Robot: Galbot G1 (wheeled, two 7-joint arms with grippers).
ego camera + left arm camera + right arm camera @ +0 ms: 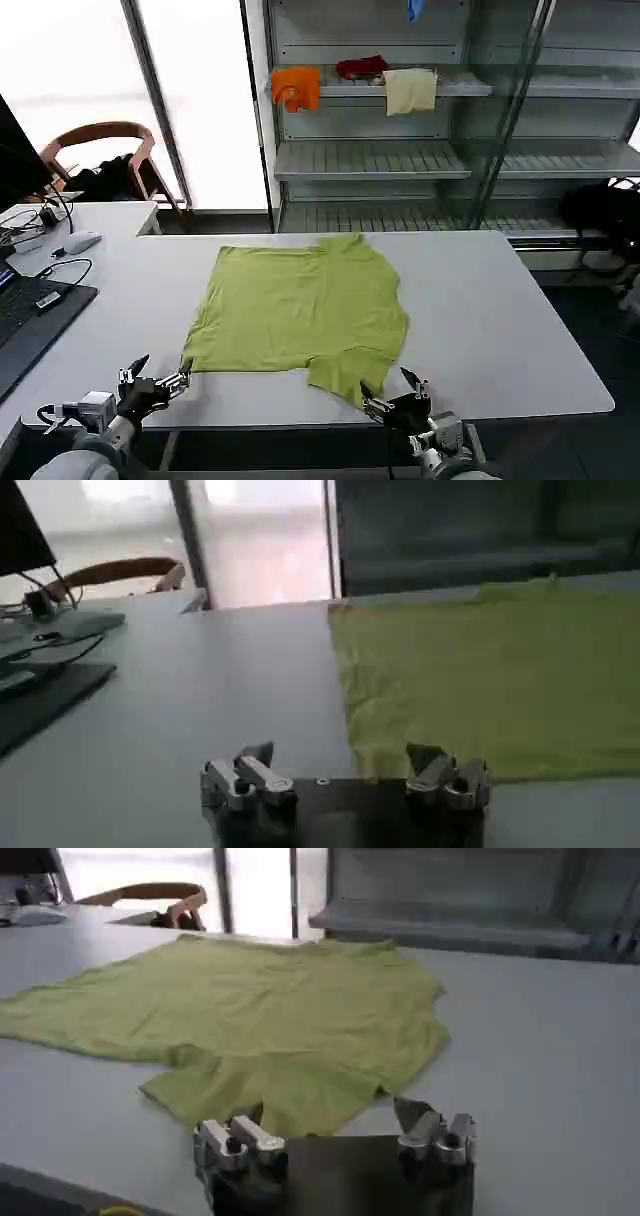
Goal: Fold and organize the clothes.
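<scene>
Lying flat, T-shirt (300, 310), near edge between open jaws

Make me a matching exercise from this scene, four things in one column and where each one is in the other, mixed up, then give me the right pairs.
Things:
1. T-shirt
2. left gripper
3. right gripper
4. orange cloth

Places:
A. on a shelf behind the table
B. at the near table edge, by the shirt's sleeve
C. spread flat on the white table
D. at the near table edge, by the shirt's bottom corner

Pairs: 1-C, 2-D, 3-B, 4-A
</scene>
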